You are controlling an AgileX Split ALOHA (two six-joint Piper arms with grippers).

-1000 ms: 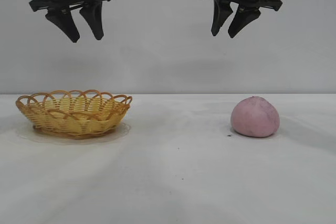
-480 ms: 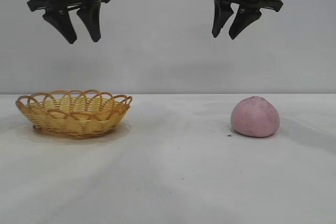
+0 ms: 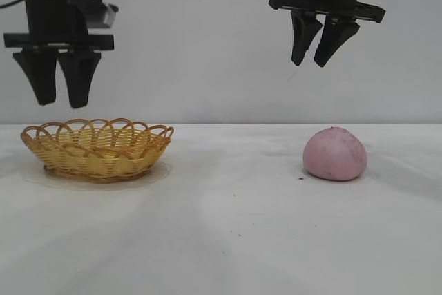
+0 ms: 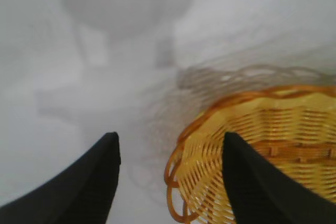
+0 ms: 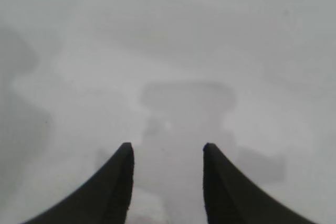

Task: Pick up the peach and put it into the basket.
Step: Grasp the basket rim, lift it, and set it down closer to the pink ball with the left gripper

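Nothing done yet: peach (image 3: 335, 154) untouched nr table (image 3: 228, 240) right edge, basket (image 3: 97, 148) empty at left, both grippers (image 3: 59, 98) (image 3: 316, 58) part-open, holding nothing.

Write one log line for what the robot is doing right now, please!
peach: on table, untouched | basket: empty | left end effector: open, above basket's left edge | right end effector: open, above peach

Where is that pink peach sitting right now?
In the exterior view the peach rests on the white table at the right, far from the basket at the left, below the right end effector, which hangs well above it.
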